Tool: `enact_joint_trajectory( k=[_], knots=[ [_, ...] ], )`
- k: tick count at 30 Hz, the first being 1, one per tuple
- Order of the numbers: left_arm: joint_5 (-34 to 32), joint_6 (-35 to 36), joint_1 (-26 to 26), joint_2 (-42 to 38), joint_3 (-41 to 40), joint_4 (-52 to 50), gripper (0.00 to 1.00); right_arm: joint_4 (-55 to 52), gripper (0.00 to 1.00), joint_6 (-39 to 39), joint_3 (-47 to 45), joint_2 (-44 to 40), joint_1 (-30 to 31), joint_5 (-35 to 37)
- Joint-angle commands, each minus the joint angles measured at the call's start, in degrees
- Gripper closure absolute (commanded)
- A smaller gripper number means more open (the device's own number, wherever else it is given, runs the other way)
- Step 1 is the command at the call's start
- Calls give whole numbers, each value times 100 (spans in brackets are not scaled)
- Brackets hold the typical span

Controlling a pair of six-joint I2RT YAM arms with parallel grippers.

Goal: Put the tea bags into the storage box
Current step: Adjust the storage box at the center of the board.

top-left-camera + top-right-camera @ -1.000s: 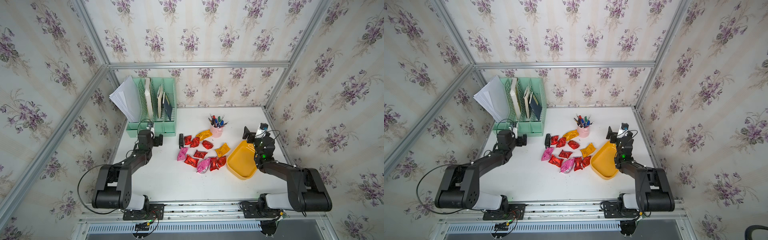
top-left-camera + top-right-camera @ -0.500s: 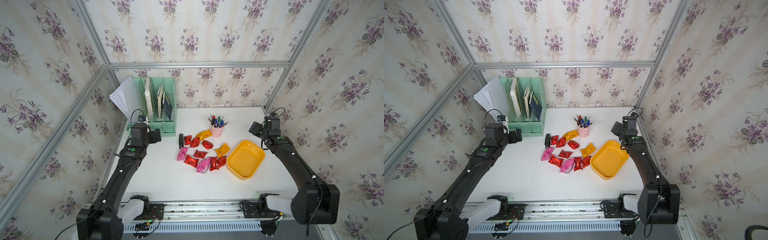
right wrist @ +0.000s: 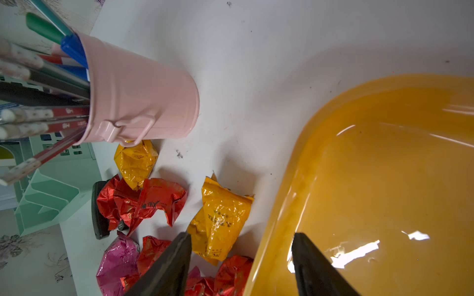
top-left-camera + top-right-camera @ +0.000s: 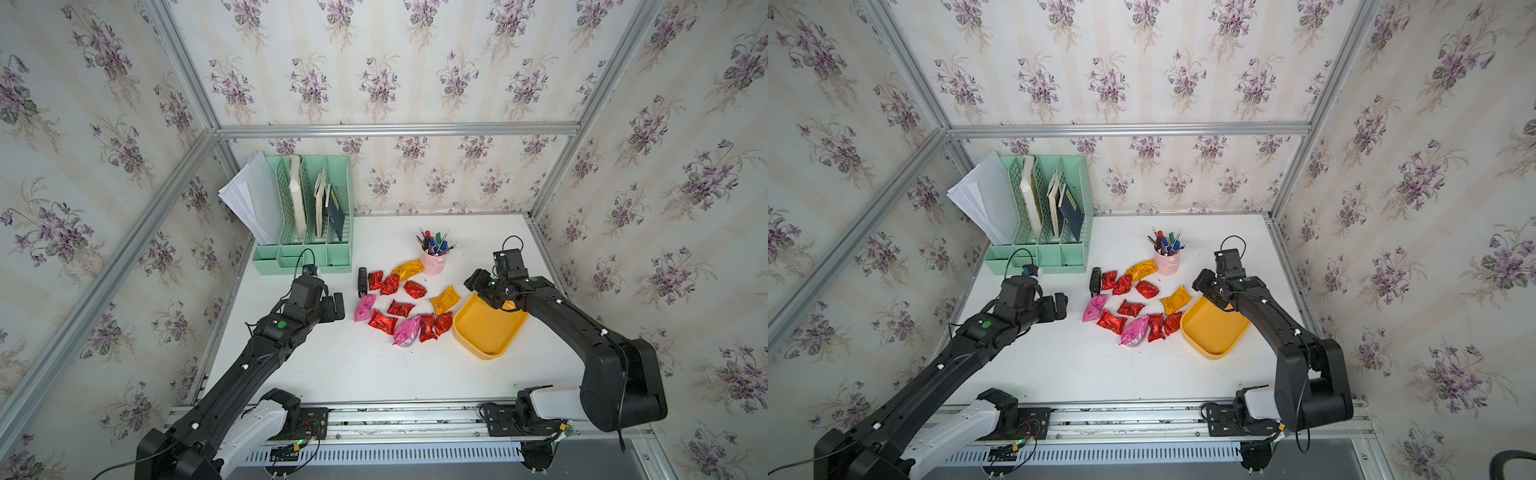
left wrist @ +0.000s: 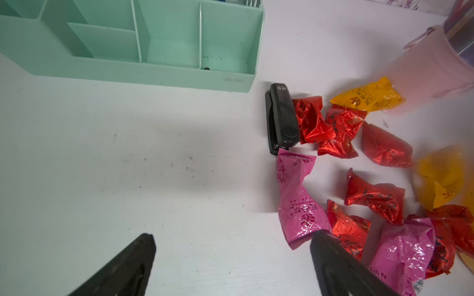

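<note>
Tea bags (image 4: 400,308) lie on the desk (image 4: 353,374) beside the empty storage box (image 4: 486,332); the yellow-orange one (image 3: 220,217) by its rim is nearest the right jaws, parted, empty; left jaws likewise parted.

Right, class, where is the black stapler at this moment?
In both top views the black stapler lies on the white table at the left edge of the tea bags, beside a red one, in front of the mint-green file organiser.
</note>
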Motion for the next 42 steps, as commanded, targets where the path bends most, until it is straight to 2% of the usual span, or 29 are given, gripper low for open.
enact_joint_trajectory(
  k=[1, 5, 13, 16, 20, 27, 32, 37, 40, 42],
  knots=[
    [-54, 279, -34, 302, 289, 69, 1, -590, 40, 363, 445, 383, 121, 648],
    [-186, 284, -34, 387, 430, 117, 1, -884, 41, 296, 617, 584, 186, 1097],
    [-408, 608, -30, 376, 394, 45, 1, -1105, 45, 321, 1097, 1291, 353, 1309],
    [-454, 658, -26, 376, 379, 55, 1, -930, 54, 204, 1111, 1513, 352, 1350],
    [-474, 602, -27, 354, 344, 57, 1, -696, 72, -292, 1131, 1752, 353, 1528],
    [-371, 291, -29, 190, 274, 29, 1, -287, 90, -1924, 1040, 1709, 344, 1245],
    [-257, -8, -33, 208, 407, -39, 1, -254, 90, -3080, 1023, 1751, 340, 477],
    [-193, -358, -34, 179, 473, -105, 1, -112, 88, -3229, 898, 1979, 344, 307],
    [-201, -523, -59, 67, 431, -143, 1, -41, 80, -3098, 845, 1866, 348, 316],
    [-219, -597, -94, 1, 403, -219, 1, -142, 65, -2805, 884, 1666, 349, 451]
  ],
)
